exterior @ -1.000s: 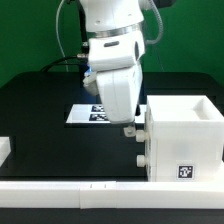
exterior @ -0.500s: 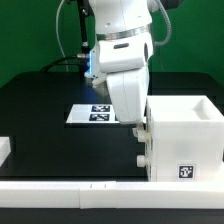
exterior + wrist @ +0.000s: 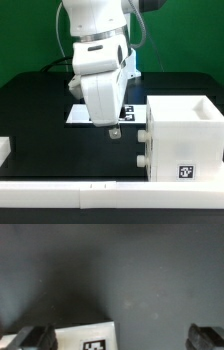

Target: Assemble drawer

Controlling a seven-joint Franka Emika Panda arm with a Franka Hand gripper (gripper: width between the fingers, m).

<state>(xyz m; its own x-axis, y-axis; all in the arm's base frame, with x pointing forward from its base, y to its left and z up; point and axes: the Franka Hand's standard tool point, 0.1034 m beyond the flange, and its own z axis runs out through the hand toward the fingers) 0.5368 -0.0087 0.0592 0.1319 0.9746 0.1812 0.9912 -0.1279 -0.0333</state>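
Observation:
The white drawer case [image 3: 182, 138] stands at the exterior view's right, with a square tag on its front. Two knobs [image 3: 140, 150] stick out of its left side, one above the other; both trays sit inside the case. My gripper [image 3: 113, 130] hangs low over the black table, a short way to the left of the knobs, touching nothing. In the wrist view the gripper [image 3: 120, 337] is open and empty, with dark fingers [image 3: 36, 337] far apart. A white tagged corner [image 3: 85, 336] lies between them; I cannot tell which part it is.
The marker board [image 3: 80, 113] lies behind the gripper, partly hidden by the arm. A long low white rail [image 3: 90, 190] runs along the table's front edge. A small white block [image 3: 5, 150] sits at the far left.
The arm has moved to the exterior view's left, away from the drawer case. The gripper, earlier right next to the case's upper knob, now stands clear of it.

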